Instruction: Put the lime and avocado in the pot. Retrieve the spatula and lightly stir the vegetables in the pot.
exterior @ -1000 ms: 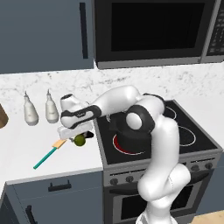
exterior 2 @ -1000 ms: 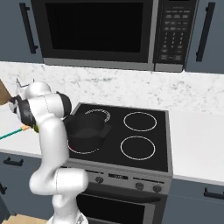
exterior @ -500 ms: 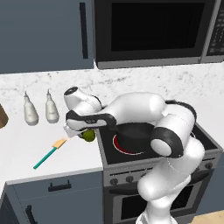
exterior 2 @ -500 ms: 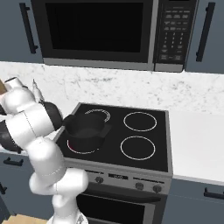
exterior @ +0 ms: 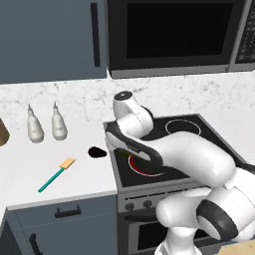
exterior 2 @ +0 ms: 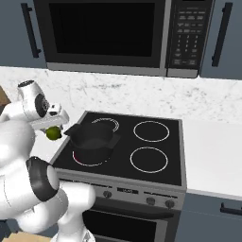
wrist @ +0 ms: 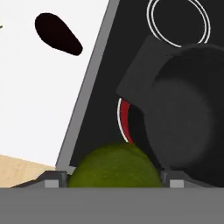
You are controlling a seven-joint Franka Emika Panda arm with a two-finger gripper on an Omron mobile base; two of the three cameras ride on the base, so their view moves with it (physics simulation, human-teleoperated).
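1. Gripper (wrist: pixel 113 179): mine, held above the left edge of the stove (exterior 2: pixel 156 170); fingers spread wide on either side of the lime, pinching it between them

2. Lime (wrist: pixel 114 166): round, yellow-green, carried in my gripper; in the right base view it hangs just left of the pot, off the counter, over the stove's left edge (exterior 2: pixel 53 133)

3. Pot (exterior 2: pixel 92 139): low, dark grey, on the near left burner, which glows red under it; a short handle points left toward my gripper; in the hand view it lies just beside the lime (wrist: pixel 192 118), not touching it so far as I can tell; inside shows dark, contents not discernible

4. Avocado (exterior: pixel 97 152): dark, egg-shaped, lying on the white counter (exterior: pixel 30 164) just left of the stove; apart from my gripper; also seen in the hand view as a black oval on the white surface (wrist: pixel 57 33)

5. Spatula (exterior: pixel 56 174): teal handle, tan blade, flat on the counter left of the avocado and nearer the front edge, blade end toward the avocado; well apart from the pot

6. Two white bottles (exterior: pixel 46 128): upright side by side, far left on the counter by the wall

7. Microwave (exterior 2: pixel 113 35): mounted above the stove, door dark
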